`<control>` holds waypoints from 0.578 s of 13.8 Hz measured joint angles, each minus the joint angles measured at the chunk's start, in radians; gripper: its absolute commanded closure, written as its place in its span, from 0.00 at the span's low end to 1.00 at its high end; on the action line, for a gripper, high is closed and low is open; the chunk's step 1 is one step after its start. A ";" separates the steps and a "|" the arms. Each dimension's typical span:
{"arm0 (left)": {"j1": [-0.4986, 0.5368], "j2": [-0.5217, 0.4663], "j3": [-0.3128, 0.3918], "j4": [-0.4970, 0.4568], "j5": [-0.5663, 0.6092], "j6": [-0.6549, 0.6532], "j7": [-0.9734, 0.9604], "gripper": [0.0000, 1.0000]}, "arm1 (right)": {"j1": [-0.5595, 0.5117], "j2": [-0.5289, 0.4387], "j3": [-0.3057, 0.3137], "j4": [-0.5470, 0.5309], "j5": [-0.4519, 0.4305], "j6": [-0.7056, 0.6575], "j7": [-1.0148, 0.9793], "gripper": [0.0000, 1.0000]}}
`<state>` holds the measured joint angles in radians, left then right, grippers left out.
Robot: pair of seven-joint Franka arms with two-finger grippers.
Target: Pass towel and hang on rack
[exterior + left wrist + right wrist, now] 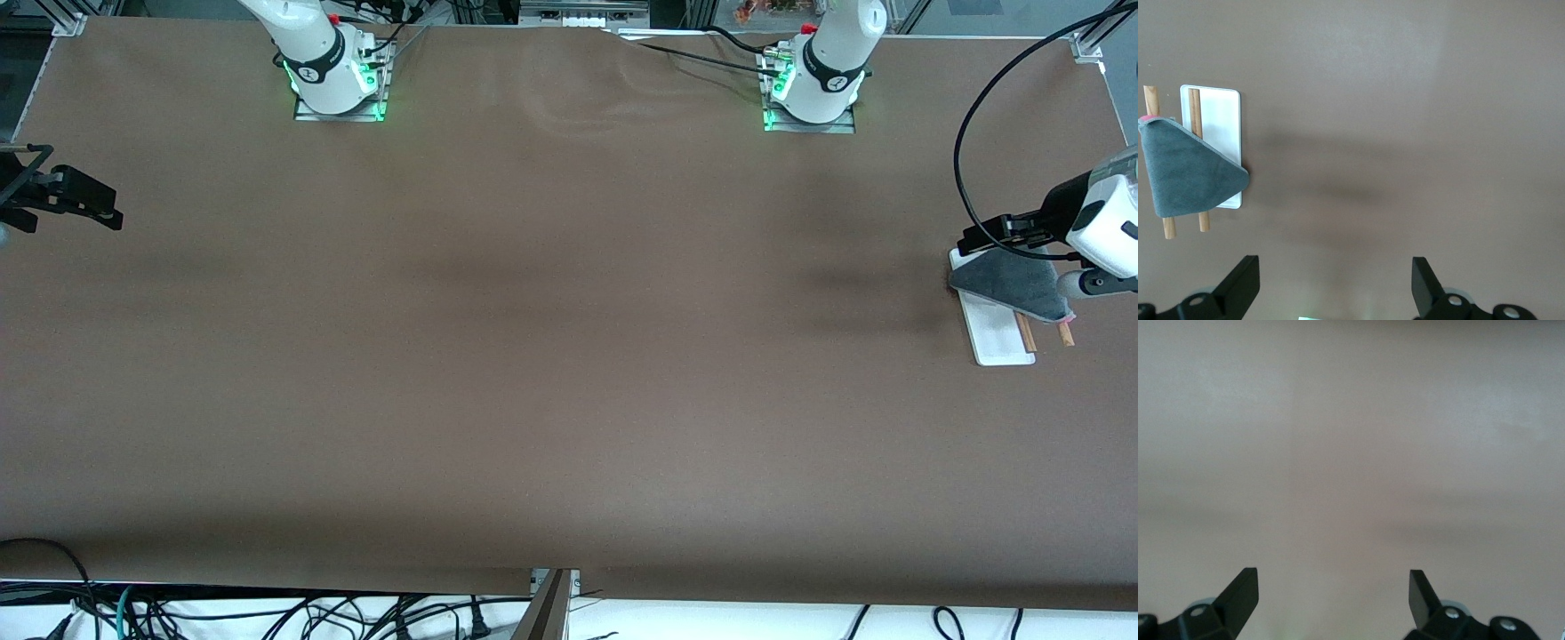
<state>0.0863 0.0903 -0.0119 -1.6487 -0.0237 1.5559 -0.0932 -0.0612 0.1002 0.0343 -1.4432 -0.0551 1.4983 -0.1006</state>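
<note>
Brown table (533, 356), black cables (267, 618) along its near edge

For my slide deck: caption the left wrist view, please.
Towel draped over the rack, open left gripper over bare table.

the rack (1000, 333) stands on the table (533, 356) at the left arm's end; the towel (1013, 283) lies draped over its two rods (1198, 117); the left gripper (978, 238) hangs above the rack, empty, fingers apart; the right gripper (89, 209) waits over the right arm's end, fingers apart
</note>
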 measured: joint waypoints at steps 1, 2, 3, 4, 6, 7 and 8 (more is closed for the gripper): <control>0.000 0.000 0.000 0.000 0.000 0.000 -0.008 0.00 | 0.000 0.000 0.000 0.000 0.000 0.000 0.000 0.00; 0.000 0.000 -0.001 0.000 0.000 0.000 -0.018 0.00 | 0.000 0.000 0.000 0.000 0.000 0.000 0.000 0.00; 0.000 0.000 -0.001 0.000 0.000 0.000 -0.022 0.00 | 0.000 0.000 0.000 0.000 0.000 0.000 0.000 0.00; 0.000 0.000 -0.001 0.000 0.000 0.000 -0.025 0.00 | 0.000 0.000 0.000 0.000 0.000 0.000 0.000 0.00; 0.000 0.000 -0.001 0.000 0.000 0.000 -0.028 0.00 | 0.000 0.000 0.000 0.000 0.000 0.000 0.000 0.00; 0.000 0.000 -0.001 0.000 0.000 0.000 -0.030 0.00 | 0.000 0.000 0.000 0.000 0.000 0.000 0.000 0.00; 0.000 0.000 -0.001 0.000 0.000 0.000 -0.032 0.00 | 0.000 0.000 0.000 0.000 0.000 0.000 0.000 0.00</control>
<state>0.0859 0.0903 -0.0127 -1.6487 -0.0237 1.5559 -0.1255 -0.0613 0.1002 0.0343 -1.4432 -0.0551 1.4983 -0.1006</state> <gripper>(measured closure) 0.000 0.000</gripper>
